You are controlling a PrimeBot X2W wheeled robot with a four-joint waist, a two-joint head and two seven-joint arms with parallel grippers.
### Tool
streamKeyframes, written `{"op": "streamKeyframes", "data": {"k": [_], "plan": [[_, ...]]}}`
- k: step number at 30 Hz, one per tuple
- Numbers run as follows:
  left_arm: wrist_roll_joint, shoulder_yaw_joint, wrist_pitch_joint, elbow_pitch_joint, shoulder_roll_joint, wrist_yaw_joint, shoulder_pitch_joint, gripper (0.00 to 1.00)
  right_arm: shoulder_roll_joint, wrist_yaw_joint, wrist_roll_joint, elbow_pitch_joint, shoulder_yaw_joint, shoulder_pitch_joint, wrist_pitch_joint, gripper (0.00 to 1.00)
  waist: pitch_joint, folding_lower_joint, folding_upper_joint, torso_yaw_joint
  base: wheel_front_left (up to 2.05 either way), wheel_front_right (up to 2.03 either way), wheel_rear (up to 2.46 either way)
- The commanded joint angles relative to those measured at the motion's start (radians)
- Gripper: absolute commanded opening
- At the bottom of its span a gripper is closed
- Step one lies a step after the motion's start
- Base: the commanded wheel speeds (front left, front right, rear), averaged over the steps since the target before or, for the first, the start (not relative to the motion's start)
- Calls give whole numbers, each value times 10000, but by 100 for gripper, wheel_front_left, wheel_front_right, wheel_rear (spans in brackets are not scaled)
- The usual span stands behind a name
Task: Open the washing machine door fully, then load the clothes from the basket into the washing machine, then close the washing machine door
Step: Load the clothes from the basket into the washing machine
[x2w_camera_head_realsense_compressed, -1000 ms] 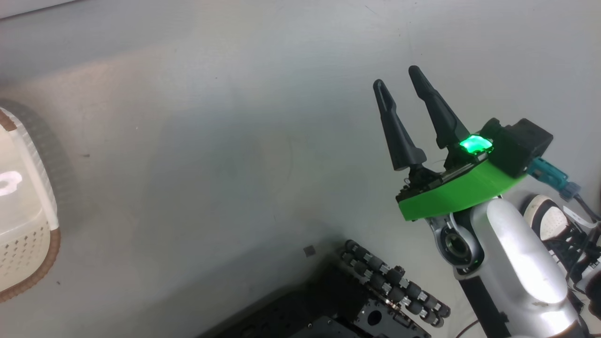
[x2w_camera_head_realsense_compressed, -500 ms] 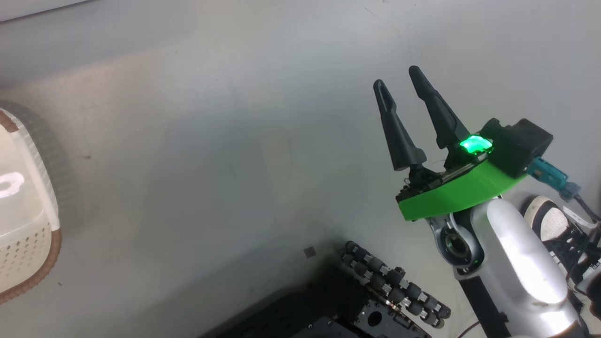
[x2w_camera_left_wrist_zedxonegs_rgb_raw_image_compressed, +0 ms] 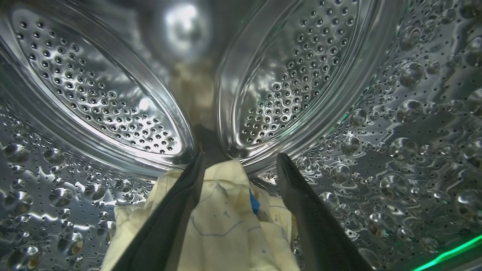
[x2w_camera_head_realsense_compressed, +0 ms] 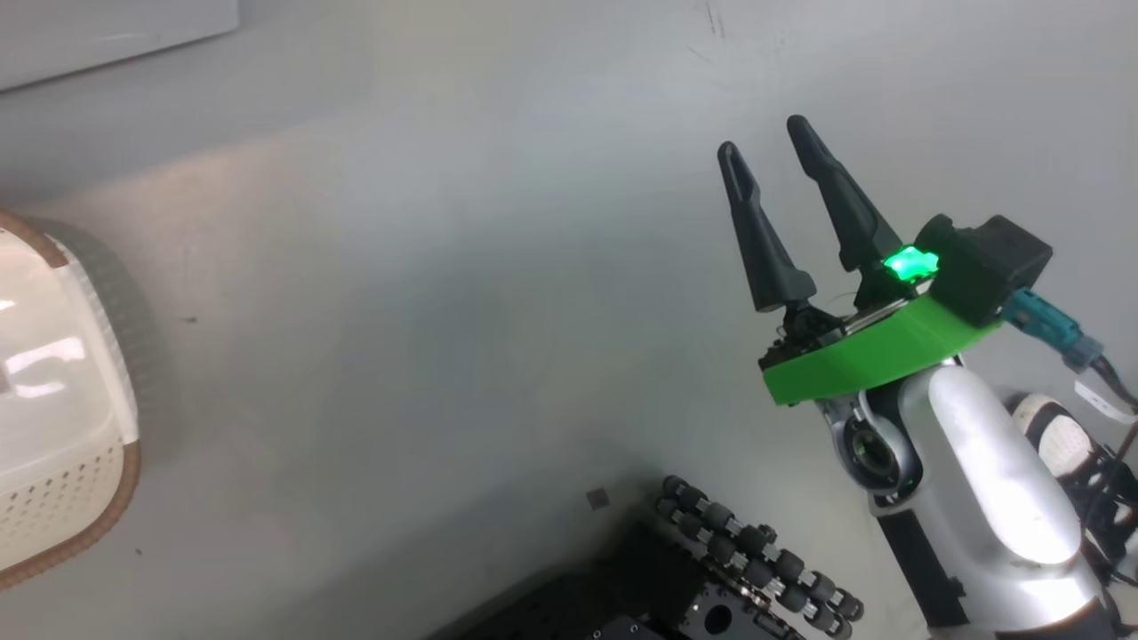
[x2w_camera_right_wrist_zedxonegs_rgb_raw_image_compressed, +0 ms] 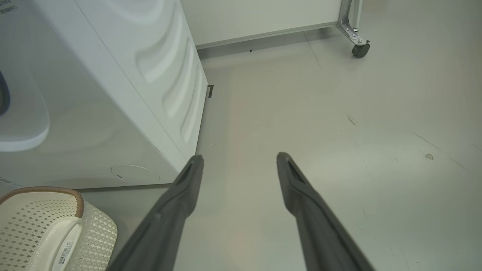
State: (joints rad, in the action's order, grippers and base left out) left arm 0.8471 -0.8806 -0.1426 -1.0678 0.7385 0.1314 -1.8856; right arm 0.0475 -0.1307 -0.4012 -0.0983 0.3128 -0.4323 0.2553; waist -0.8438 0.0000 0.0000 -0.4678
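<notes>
Head view: right gripper (x2w_camera_head_realsense_compressed: 762, 135) reaches up from 4 o'clock, fingers spread, empty; basket (x2w_camera_head_realsense_compressed: 62, 444) at 9 o'clock.
Left wrist view: left gripper (x2w_camera_left_wrist_zedxonegs_rgb_raw_image_compressed: 241, 157) deep in the drum (x2w_camera_left_wrist_zedxonegs_rgb_raw_image_compressed: 94, 94), fingers apart, clothes (x2w_camera_left_wrist_zedxonegs_rgb_raw_image_compressed: 226, 226) loose between them at 6 o'clock.
Right wrist view: washing machine (x2w_camera_right_wrist_zedxonegs_rgb_raw_image_compressed: 113, 94) at 10 o'clock.

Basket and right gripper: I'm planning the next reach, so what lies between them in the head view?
Bare grey floor lies between the basket and the open right gripper; the head view shows that stretch.
</notes>
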Motion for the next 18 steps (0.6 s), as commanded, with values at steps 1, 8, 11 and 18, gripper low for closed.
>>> {"op": "streamKeyframes", "data": {"k": [1,8,11,18], "plan": [[115,87,-112,222,249,-8,45,100,27,0,91,194,-21,106,65,100,218,0,0,177,0,0,0],[1274,-110,-534,613,-90,-8,1941,100,27,0,694,-126,-601,175,65,100,1224,0,0,1021,0,0,0],[1685,-316,-571,996,-185,-8,2785,100,27,0,938,-262,-789,243,65,100,1697,0,0,1385,0,0,0],[2436,-345,-1027,1466,-405,-8,4491,100,27,0,1456,-557,-1324,297,65,100,2820,0,0,2040,0,0,0]]}}
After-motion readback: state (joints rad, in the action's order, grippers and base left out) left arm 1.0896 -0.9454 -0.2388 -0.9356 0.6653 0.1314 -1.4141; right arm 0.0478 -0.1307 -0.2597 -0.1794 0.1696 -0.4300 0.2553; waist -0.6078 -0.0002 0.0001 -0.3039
